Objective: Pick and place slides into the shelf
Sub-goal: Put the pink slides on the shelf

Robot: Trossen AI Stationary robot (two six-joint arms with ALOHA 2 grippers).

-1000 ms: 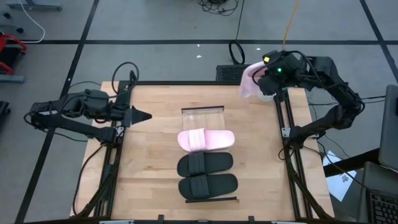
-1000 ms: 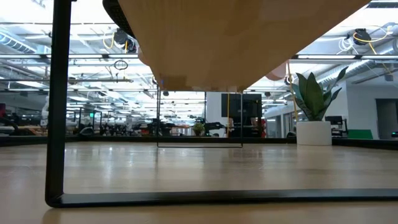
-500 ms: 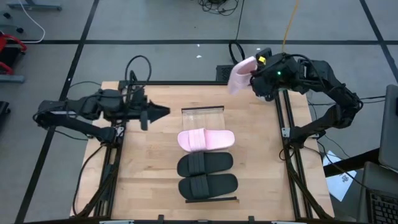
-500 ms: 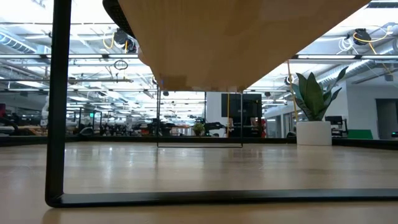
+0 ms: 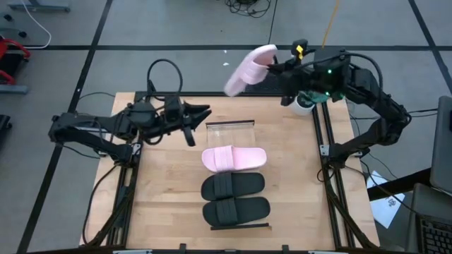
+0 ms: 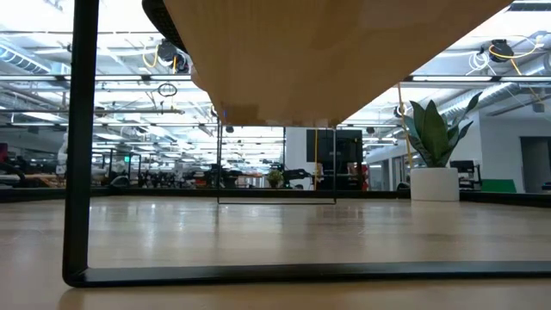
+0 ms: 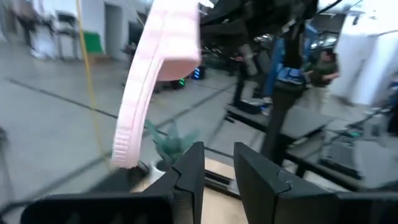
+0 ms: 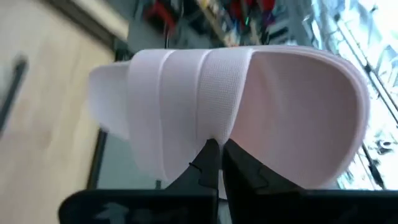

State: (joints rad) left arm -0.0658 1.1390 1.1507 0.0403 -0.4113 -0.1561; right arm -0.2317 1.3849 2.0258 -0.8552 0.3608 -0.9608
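One pale pink slide point(image 5: 249, 68) hangs in the air over the table's far edge, with my right gripper point(image 5: 274, 67) shut on it. It also shows in the left wrist view point(image 7: 155, 74). Another pink slide point(image 5: 234, 158) and two black slides point(image 5: 233, 186) point(image 5: 236, 210) lie flat, side by side, on the shelf point(image 5: 229, 132), whose far end is bare. My left gripper point(image 5: 204, 111) hovers over the table left of the shelf's far end. It points toward the table's right, and its fingers point(image 7: 189, 171) stand slightly open with nothing between them. My right gripper pinches the pink slide's wide strap at its edge point(image 8: 211, 134) between its two fingertips point(image 8: 208, 155). The fingers come nearly level from the table's right. The slide is lifted clear of everything and tilted, with one end lower and toward the table.
A white plant pot point(image 5: 304, 106) stands at the table's far right corner, just under my right arm; its plant point(image 6: 433, 133) shows in the low view. The shelf's dark metal frame point(image 6: 82, 155) stands on the tabletop. Bare wood lies left and right of the shelf.
My right gripper has carried the pink slide up and toward the table's left along the far edge. The slide has tipped and now reaches out leftward. My left gripper has travelled toward the table's right, to near the shelf's far end, and has rolled about its own axis.
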